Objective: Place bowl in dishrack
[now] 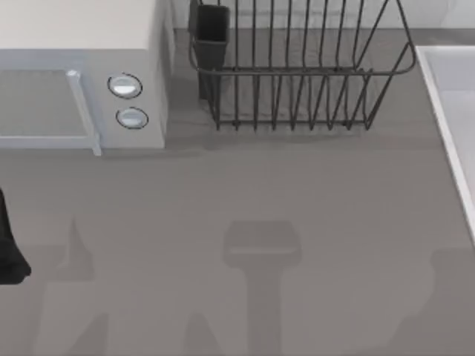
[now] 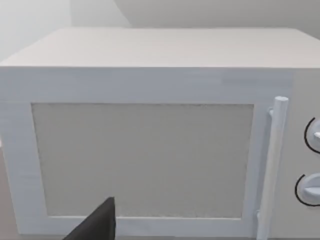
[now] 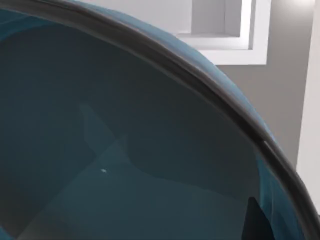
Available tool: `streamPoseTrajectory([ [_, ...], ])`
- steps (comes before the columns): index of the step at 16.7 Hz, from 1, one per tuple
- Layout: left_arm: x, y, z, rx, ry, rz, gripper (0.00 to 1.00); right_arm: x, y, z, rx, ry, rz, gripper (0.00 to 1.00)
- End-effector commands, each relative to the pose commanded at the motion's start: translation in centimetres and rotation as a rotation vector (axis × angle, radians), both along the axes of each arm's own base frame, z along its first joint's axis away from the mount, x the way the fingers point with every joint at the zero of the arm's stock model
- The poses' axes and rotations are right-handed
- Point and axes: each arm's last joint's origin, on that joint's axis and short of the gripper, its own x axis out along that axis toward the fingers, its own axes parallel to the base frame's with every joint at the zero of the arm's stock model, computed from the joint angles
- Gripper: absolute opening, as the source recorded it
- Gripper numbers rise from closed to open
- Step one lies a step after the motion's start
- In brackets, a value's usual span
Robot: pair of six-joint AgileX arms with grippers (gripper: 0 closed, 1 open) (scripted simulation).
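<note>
Over on the far left edge my left arm (image 1: 9, 248) sits parked facing the microwave (image 1: 82, 81), can't tell its finger state. Back middle is the dishrack (image 1: 297, 81), empty. Right wrist view has the teal bowl (image 3: 125, 150) up close, apparently held, grip unclear. I'd carry it level, lower slowly between the bars.

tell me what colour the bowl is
Teal-blue glossy bowl with a dark rim, best seen in the right wrist view.

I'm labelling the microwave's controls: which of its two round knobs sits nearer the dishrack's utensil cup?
The upper knob on the white microwave. It sits above the lower knob in the top view, closer to the dark utensil cup at the dishrack corner.
</note>
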Motion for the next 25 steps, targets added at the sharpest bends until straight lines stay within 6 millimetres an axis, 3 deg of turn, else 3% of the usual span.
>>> streamPoseTrajectory([
  [4,0.0,0.0,0.0,0.000,0.000,0.000,1.00,0.7,0.6,0.0,-0.033,-0.010,0.007,0.00],
  [8,0.0,0.0,0.0,0.000,0.000,0.000,1.00,4.3,5.0,0.8,-0.207,-0.098,0.070,0.00],
  [11,0.0,0.0,0.0,0.000,0.000,0.000,1.00,7.8,11.4,1.2,-0.353,-0.238,0.144,0.00],
  [15,0.0,0.0,0.0,0.000,0.000,0.000,1.00,9.8,23.6,1.9,-0.464,-0.535,0.237,0.00],
  [17,0.0,0.0,0.0,0.000,0.000,0.000,1.00,8.8,30.1,2.6,-0.460,-0.721,0.262,0.00],
  [20,0.0,0.0,0.0,0.000,0.000,0.000,1.00,4.8,38.5,4.1,-0.371,-1.009,0.252,0.00],
  [22,0.0,0.0,0.0,0.000,0.000,0.000,1.00,1.3,42.3,5.4,-0.275,-1.174,0.212,0.00],
  [25,0.0,0.0,0.0,0.000,0.000,0.000,1.00,-3.4,45.4,7.2,-0.128,-1.347,0.120,0.00],
])
